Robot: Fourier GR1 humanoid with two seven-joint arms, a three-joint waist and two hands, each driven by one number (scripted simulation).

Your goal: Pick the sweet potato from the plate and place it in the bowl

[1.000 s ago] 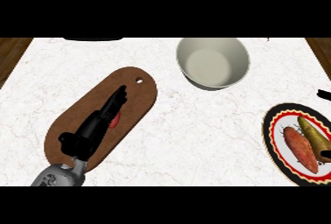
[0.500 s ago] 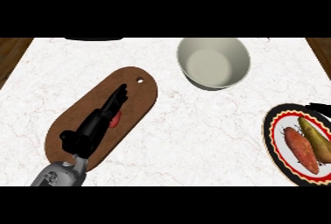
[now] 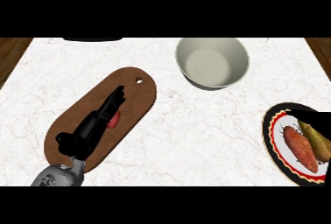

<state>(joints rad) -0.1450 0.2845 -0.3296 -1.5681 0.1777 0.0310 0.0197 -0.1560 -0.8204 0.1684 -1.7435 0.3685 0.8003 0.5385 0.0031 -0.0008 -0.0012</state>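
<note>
- Right hand (image 3: 321, 121) has come lower at the right edge since 1 s ago. It's now a black shape over the top right part of the plate (image 3: 271, 131).
- Only a bit of that hand shows, so can't tell if it's open or shut. It isn't holding anything I can see.
- Sweet potato (image 3: 301, 148) is on the plate, same spot as before. It lies on the white middle, w/ one end up near the black hand and the other end down near the bottom rim.
- It's long and thin, orange-red, w/ pointy ends and a slightly bumpy skin.
- Just beside it, on its right, lies a brown-yellow food (image 3: 318, 141). The 2 touch or nearly touch; the picture's edge cuts that one off.
- Plate has a black rim, then a red and cream ring.
- Bowl (image 3: 212, 61) is pale w/ nothing in it. It sits near the top, well apart from the plate, to the upper left of it.
- Left hand (image 3: 84, 136) hasn't moved. It lies flat and relaxed on the brown board (image 3: 139, 94), w/ fingers (image 3: 114, 101) straight and pointing up-right, holding nothing.
- A small red thing (image 3: 115, 120) peeks out from under that hand.
- All of it sits on a white counter (image 3: 194, 127).
</note>
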